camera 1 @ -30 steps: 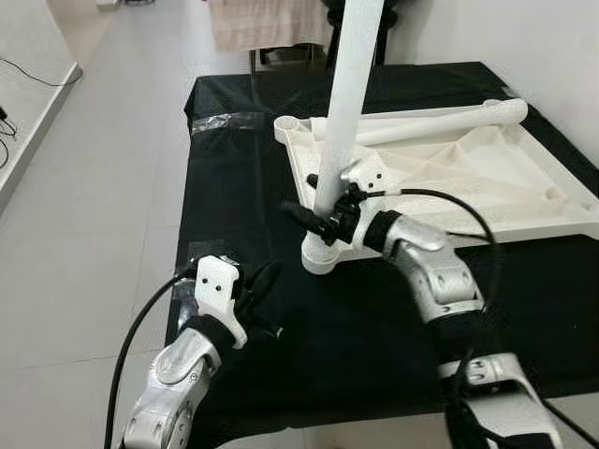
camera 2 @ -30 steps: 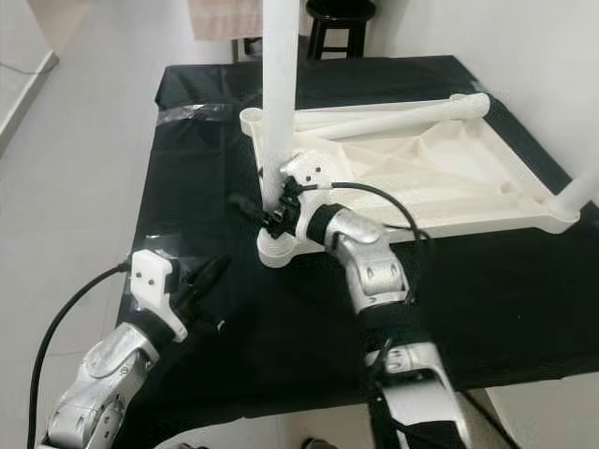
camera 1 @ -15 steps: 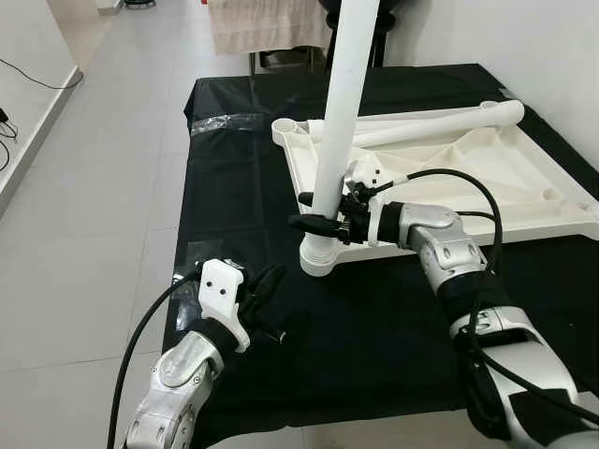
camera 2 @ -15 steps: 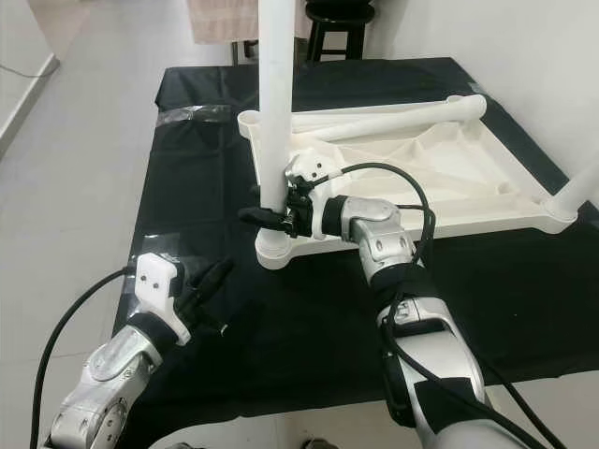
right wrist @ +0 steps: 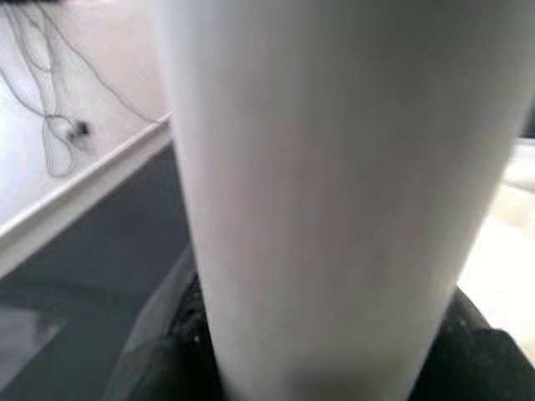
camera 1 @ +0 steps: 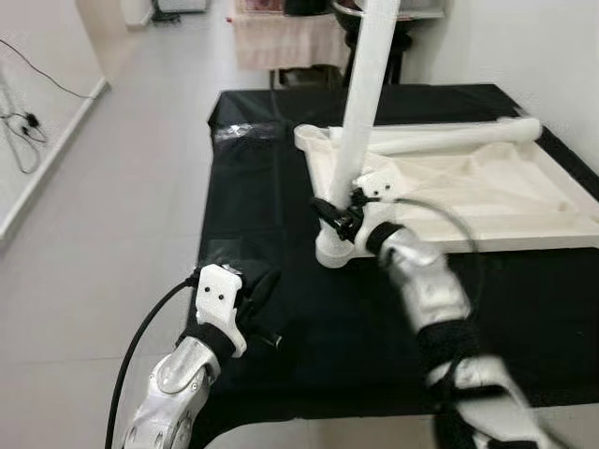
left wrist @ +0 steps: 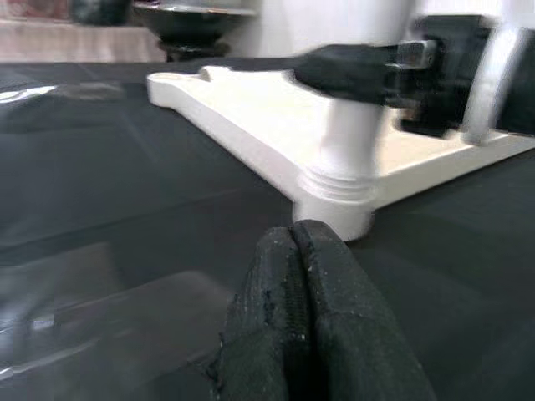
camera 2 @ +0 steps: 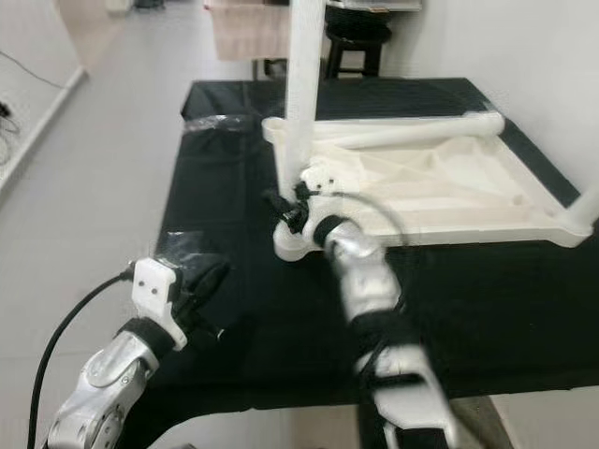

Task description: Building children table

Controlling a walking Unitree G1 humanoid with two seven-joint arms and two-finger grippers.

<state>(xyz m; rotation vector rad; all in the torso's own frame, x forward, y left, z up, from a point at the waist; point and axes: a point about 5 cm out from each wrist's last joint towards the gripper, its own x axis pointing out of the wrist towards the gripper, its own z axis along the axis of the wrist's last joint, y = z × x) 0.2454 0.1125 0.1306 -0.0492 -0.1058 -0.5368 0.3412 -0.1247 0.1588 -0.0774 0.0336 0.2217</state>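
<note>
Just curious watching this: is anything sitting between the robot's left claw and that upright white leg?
Nothing visible. Only bare black cloth lies between the left gripper and the leg, which the right gripper already clasps.

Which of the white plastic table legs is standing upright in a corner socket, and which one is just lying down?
The white leg held by the right gripper stands in the near-left corner socket; the other leg lies flat across the upturned white tabletop's far edge.
</note>
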